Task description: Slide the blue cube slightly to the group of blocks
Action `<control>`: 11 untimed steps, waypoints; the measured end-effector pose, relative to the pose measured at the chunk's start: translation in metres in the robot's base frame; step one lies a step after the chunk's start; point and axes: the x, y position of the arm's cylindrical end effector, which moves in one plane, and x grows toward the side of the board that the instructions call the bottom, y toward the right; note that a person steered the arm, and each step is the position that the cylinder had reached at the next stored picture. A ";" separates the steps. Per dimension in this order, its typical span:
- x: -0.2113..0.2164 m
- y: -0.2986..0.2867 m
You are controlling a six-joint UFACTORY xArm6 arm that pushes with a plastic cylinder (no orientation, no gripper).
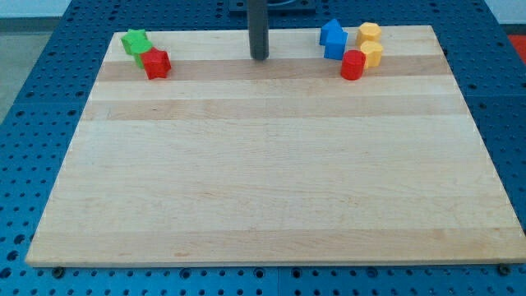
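Observation:
A blue block [333, 39] sits near the view's top right, its shape hard to make out, perhaps two blue pieces together. It touches or nearly touches a group: two yellow blocks [369, 34] [372, 54] to its right and a red block [352, 65] just below it. My tip [260, 57] rests on the board near the top centre, well to the left of the blue block, touching no block.
Two green blocks [135, 41] and a red block [156, 63] sit together at the view's top left. The wooden board [263, 181] lies on a blue perforated table; all blocks are near its top edge.

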 end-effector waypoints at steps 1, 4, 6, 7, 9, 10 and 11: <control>-0.034 0.032; -0.035 0.078; -0.035 0.106; -0.036 0.113; -0.036 0.129; -0.036 0.154; -0.036 0.154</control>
